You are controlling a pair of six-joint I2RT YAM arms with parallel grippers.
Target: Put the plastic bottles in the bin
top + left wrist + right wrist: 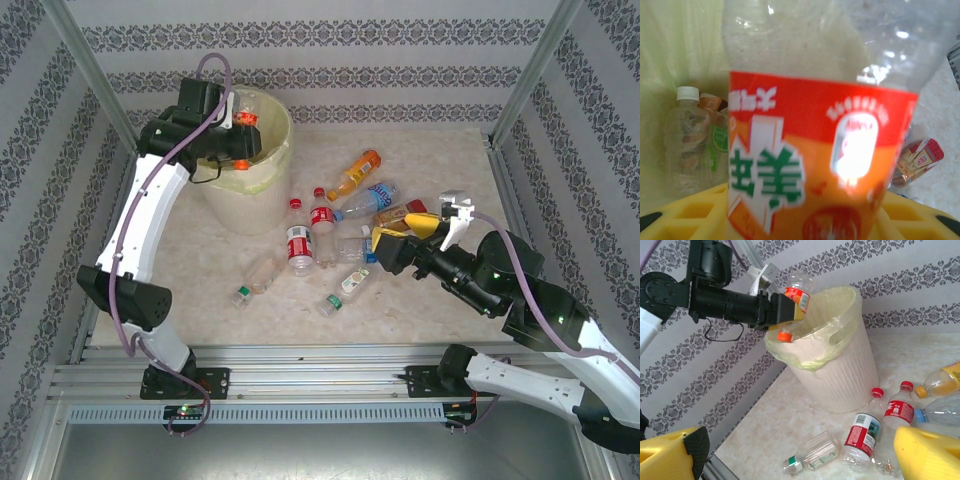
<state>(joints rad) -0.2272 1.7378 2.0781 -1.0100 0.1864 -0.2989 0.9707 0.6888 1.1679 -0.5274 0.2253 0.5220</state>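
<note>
Bottle (799,292) is hanging cap down in the left pincer (790,312), which is squeezing its middle, and its long side is pointing into the bin (840,365) right below, while the right pincer (400,230) is gaping wide, holding nothing, above loose bottles (300,248).

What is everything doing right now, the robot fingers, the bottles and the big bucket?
left fingers: shut on the orange-label bottle.
orange-label bottle: held cap down over the bin.
right fingers: open, holding nothing.
bin: upright, lined, white-capped bottle inside.
loose bottles: lying on the table.
</note>
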